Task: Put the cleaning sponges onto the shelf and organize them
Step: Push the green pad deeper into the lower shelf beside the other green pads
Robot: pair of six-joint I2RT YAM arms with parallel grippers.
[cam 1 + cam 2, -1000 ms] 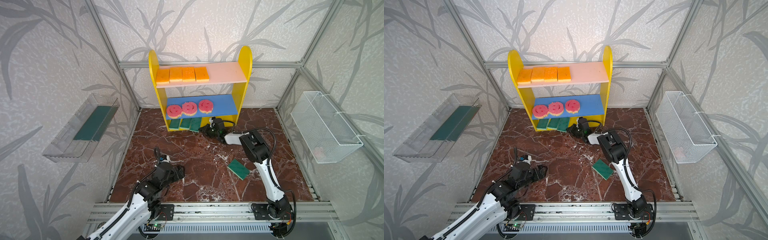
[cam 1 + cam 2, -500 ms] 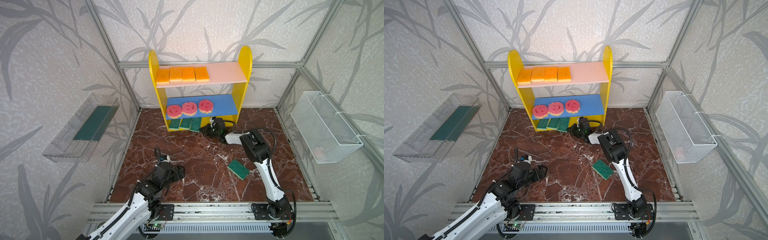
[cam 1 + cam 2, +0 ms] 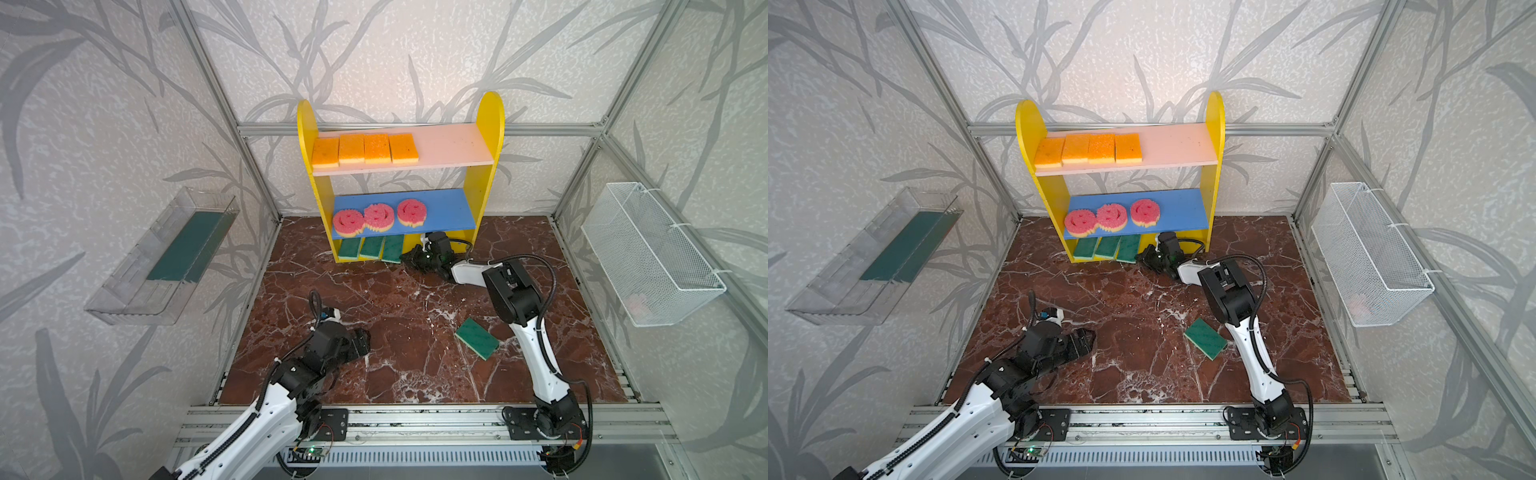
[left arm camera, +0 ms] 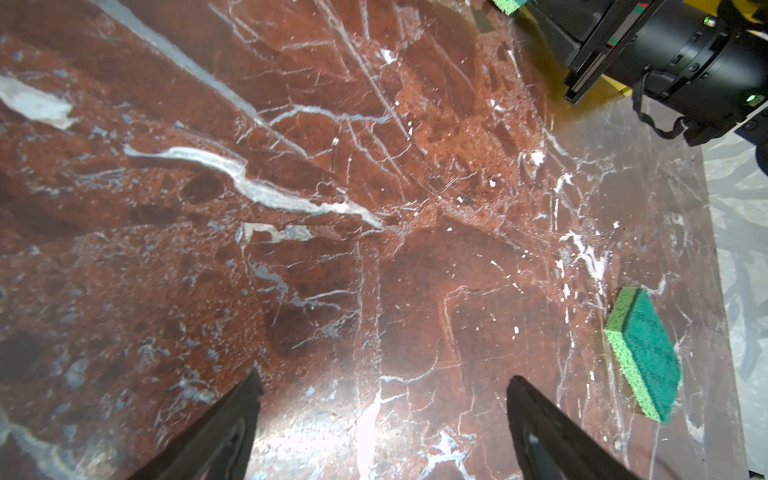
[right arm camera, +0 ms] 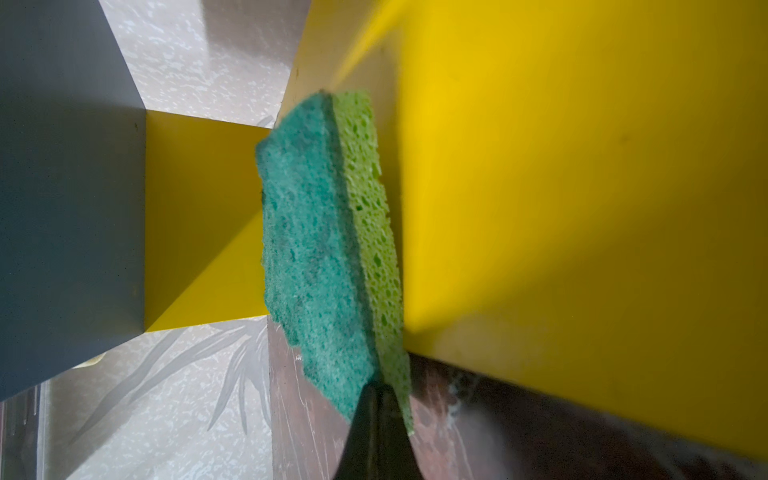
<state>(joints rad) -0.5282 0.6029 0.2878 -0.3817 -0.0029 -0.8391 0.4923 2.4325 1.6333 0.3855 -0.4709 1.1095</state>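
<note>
The shelf (image 3: 490,124) stands at the back. Several orange sponges (image 3: 365,148) lie in a row on its pink board and three pink smiley sponges (image 3: 376,217) on the blue board. Three green sponges (image 3: 371,247) lie on the yellow base. My right gripper (image 3: 405,258) is shut, its tips against the near end of the rightmost one (image 5: 324,249), which overhangs the base edge. A fourth green sponge (image 3: 476,338) lies loose on the floor beside the right arm. My left gripper (image 4: 384,377) hovers open and empty over bare floor at the front left.
A clear tray (image 3: 162,257) holding a dark green strip (image 3: 187,245) hangs on the left wall. A white wire basket (image 3: 648,253) hangs on the right wall. The right arm's elbow (image 3: 513,295) rises over the floor near the loose sponge.
</note>
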